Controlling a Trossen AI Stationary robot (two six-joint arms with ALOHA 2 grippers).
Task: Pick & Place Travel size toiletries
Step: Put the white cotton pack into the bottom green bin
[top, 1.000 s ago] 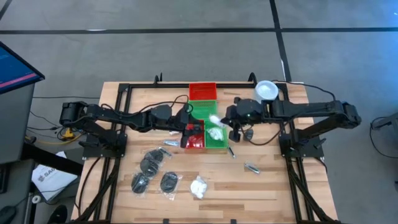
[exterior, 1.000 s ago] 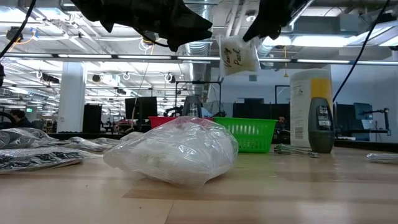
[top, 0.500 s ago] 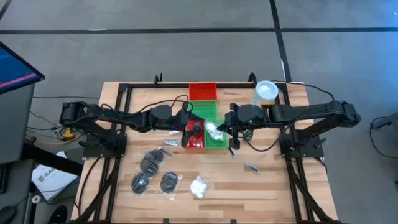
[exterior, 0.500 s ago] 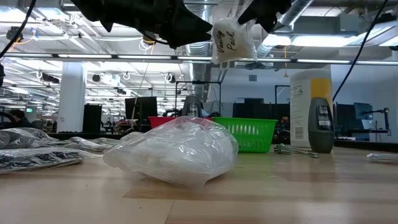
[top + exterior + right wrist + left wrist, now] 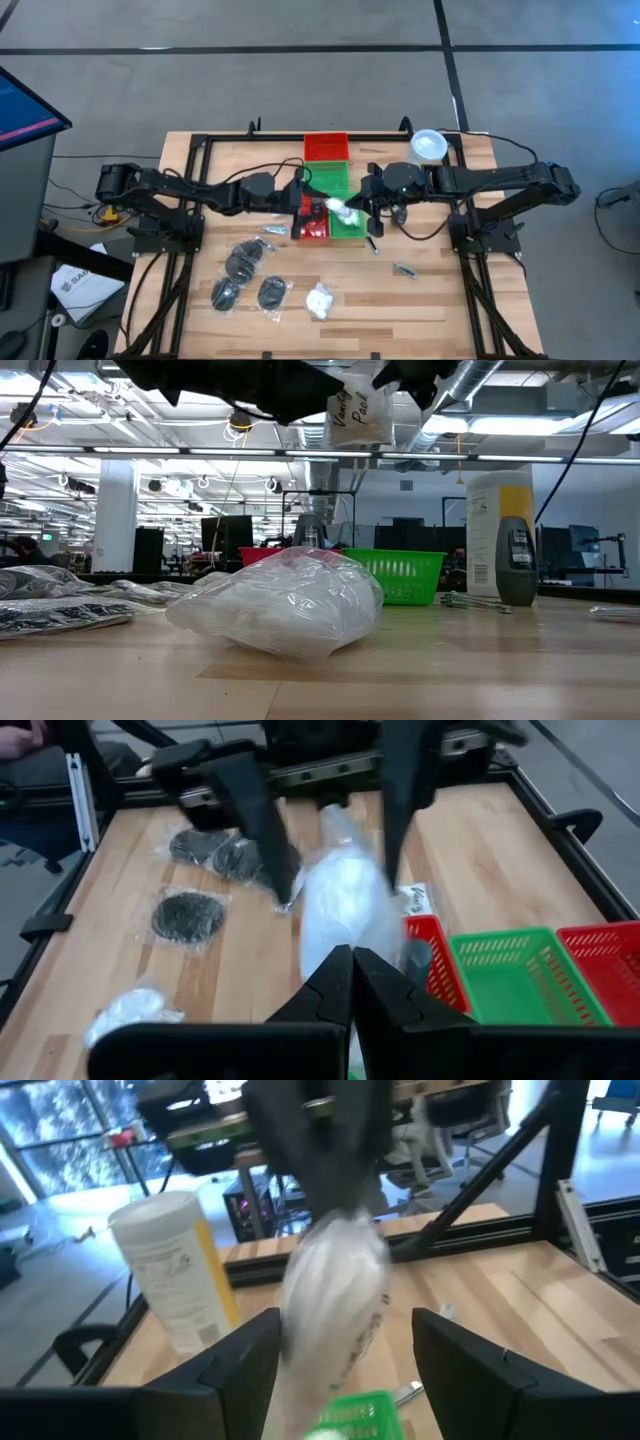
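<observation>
My right gripper (image 5: 352, 960) is shut on a clear packet of white stuff (image 5: 339, 207) and holds it in the air above the red and green trays (image 5: 348, 228). The low view shows handwriting on this packet (image 5: 358, 415). My left gripper (image 5: 345, 1320) is open and faces the right gripper. Its two fingers (image 5: 255, 815) stand on either side of the hanging packet without touching it. Dark disc packets (image 5: 245, 262), a white puffy packet (image 5: 320, 300) and small clear packets (image 5: 405, 270) lie flat on the table. My right gripper pinches the packet's upper end (image 5: 335, 1220) between its two shut fingers, slanting down from the table's right. The packet is lifted clear and hangs below the fingers, its body (image 5: 345, 905) bulging beyond the fingertips.
A tall yellow canister with a white lid (image 5: 427, 148) stands at the far right, with a dark bottle (image 5: 516, 565) near it in the low view. More trays sit farther back, red (image 5: 325, 147) and green (image 5: 330, 180). A large puffy packet (image 5: 285, 600) lies close to the low camera.
My right gripper has carried the packet up and toward the table's left, from over the green tray toward my left gripper. The packet now hangs between the left gripper's open fingers. The left arm has stayed about where it was.
</observation>
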